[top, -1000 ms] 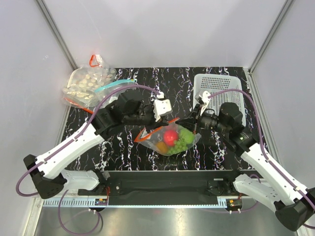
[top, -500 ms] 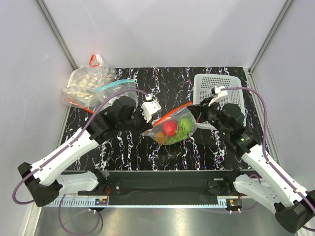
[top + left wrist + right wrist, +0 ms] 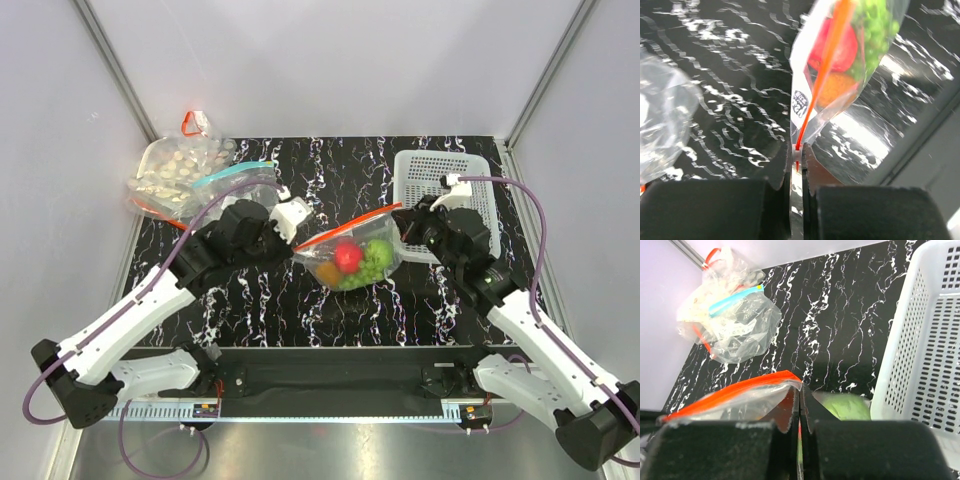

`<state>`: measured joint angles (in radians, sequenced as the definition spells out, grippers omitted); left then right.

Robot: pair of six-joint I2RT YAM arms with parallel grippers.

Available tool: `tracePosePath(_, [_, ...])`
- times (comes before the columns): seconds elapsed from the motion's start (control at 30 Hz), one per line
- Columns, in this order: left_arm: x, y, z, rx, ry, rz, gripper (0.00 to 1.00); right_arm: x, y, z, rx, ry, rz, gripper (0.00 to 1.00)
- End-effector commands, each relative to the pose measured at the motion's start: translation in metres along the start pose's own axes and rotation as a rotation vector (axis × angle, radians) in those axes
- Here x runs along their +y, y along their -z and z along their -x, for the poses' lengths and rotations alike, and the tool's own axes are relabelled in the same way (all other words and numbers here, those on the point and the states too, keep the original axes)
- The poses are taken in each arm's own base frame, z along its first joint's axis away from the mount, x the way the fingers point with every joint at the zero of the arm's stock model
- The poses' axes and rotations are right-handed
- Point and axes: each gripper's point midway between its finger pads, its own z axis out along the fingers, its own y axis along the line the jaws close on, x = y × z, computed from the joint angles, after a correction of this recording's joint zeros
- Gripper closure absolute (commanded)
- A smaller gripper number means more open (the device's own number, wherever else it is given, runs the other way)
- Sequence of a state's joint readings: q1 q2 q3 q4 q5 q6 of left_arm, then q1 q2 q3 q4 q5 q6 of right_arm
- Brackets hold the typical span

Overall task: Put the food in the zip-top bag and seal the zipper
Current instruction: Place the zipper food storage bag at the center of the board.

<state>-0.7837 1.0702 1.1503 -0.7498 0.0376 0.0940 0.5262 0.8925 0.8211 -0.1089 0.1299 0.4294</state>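
Observation:
The clear zip-top bag [image 3: 350, 258] hangs above the table between both grippers, its red-orange zipper [image 3: 345, 226] stretched along the top. Inside are a red round fruit [image 3: 347, 256], green grapes [image 3: 365, 268], a green roundish piece [image 3: 378, 249] and a brown-orange ball [image 3: 328, 272]. My left gripper [image 3: 304, 238] is shut on the zipper's left end; in the left wrist view the strip [image 3: 824, 75] runs from the jaws [image 3: 796, 159] up across the bag [image 3: 840, 65]. My right gripper [image 3: 399, 222] is shut on the right end, where the zipper [image 3: 735, 390] meets the fingertips [image 3: 799, 399].
A white perforated basket [image 3: 440, 185] stands at the back right, close to my right gripper, and also shows in the right wrist view [image 3: 925, 350]. At the back left lie a bag of pale beige pieces [image 3: 180, 170] and a clear bag with a teal zipper [image 3: 235, 180].
Both grippers moved apart, pulling the zipper taut. The bag with the food now hangs farther back.

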Motion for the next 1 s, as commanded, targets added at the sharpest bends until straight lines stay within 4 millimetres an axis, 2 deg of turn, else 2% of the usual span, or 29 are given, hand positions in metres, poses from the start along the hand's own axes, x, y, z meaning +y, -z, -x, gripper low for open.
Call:
tracePosePath(0.0, [0.039,0.021,-0.038,0.126,0.05,0.201,1.0,-0.029,0.012,0.051,-0.221,-0.042,-0.158,1.0])
tracePosePath(0.1, [0.048,0.021,-0.033,0.107,0.071,0.24,1.0,-0.042,0.025,0.048,-0.224,-0.054,-0.218,1.0])
tracePosePath(0.13, [0.042,0.018,-0.03,0.094,0.074,0.203,1.0,-0.043,0.028,0.047,-0.227,-0.055,-0.222,1.0])
tracePosePath(0.17, [0.039,0.013,-0.023,0.073,0.075,0.179,1.0,-0.043,0.034,0.051,-0.243,-0.06,-0.215,1.0])
tracePosePath(0.27, [0.03,0.001,-0.008,0.052,0.09,0.12,1.0,-0.038,0.037,0.042,-0.222,-0.062,-0.17,1.0])
tracePosePath(0.4, [0.033,-0.012,0.019,0.008,0.105,0.116,1.0,-0.043,0.043,0.031,-0.211,-0.069,-0.17,1.0])
tracePosePath(0.43, [0.036,-0.021,0.022,0.014,0.108,0.125,1.0,-0.049,0.043,0.021,-0.2,-0.094,-0.188,1.0])
tracePosePath(0.63, [0.055,-0.055,0.057,-0.01,0.134,0.193,1.0,-0.078,0.047,-0.003,-0.223,-0.191,-0.291,1.0])
tracePosePath(0.8, [0.064,-0.074,0.093,-0.095,0.179,0.219,0.98,-0.104,0.05,0.0,-0.266,-0.195,-0.439,1.0])
tracePosePath(0.87, [0.064,-0.082,0.104,-0.122,0.183,0.213,0.83,-0.111,0.051,0.001,-0.264,-0.189,-0.489,0.82])
tracePosePath(0.9, [0.063,-0.084,0.107,-0.128,0.181,0.202,0.71,-0.112,0.051,0.002,-0.263,-0.183,-0.504,0.6])
tracePosePath(0.93, [0.062,-0.083,0.109,-0.138,0.185,0.199,0.48,-0.112,0.053,0.004,-0.253,-0.174,-0.516,0.26])
tracePosePath(0.97, [0.063,-0.081,0.113,-0.156,0.204,0.206,0.32,-0.113,0.053,0.004,-0.243,-0.162,-0.522,0.17])
